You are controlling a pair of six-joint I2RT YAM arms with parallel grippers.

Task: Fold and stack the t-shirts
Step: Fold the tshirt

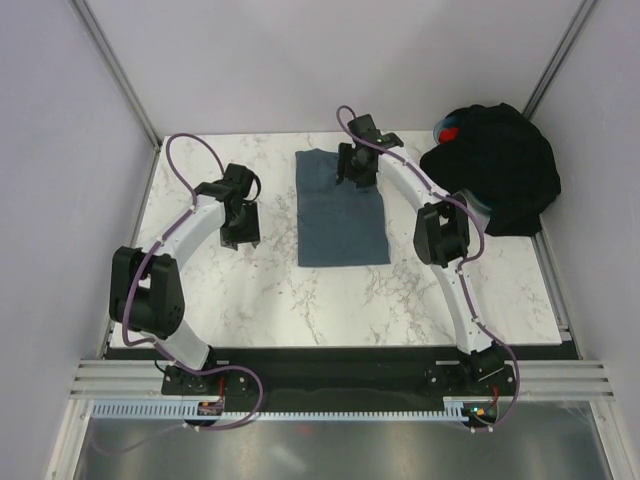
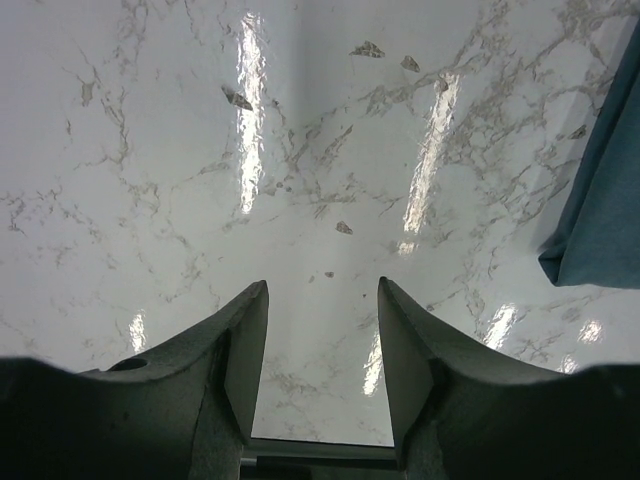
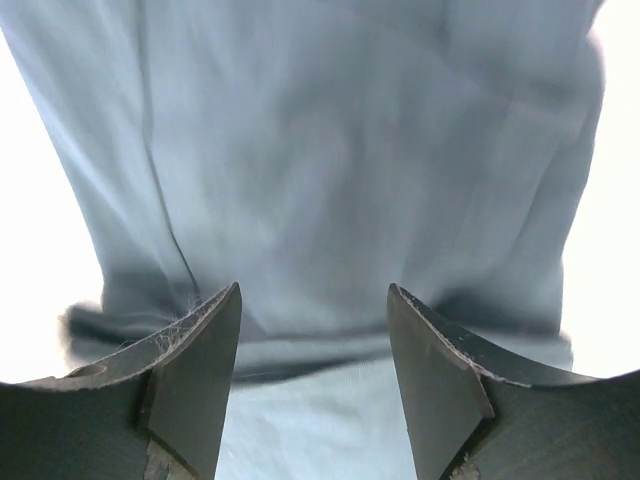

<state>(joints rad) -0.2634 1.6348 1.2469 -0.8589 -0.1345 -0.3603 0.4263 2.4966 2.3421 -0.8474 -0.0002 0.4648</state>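
A slate blue-grey t-shirt (image 1: 340, 215) lies folded into a long rectangle at the middle of the marble table (image 1: 400, 300). My right gripper (image 1: 355, 178) hangs open over its far end. In the right wrist view the blue-grey t-shirt (image 3: 330, 170) fills the frame, with a fold edge between the spread fingers (image 3: 205, 370) and nothing gripped. My left gripper (image 1: 240, 238) stands open to the left of the shirt, over bare marble. The left wrist view has a corner of the blue-grey t-shirt (image 2: 605, 210) at its right edge. A heap of black t-shirts (image 1: 500, 165) sits at the back right.
The black heap rests in a container with a blue rim (image 1: 480, 205) and a red and blue patch (image 1: 450, 132) showing at its far left. Pale walls close the table on three sides. Purple cables (image 1: 185, 145) loop along both arms.
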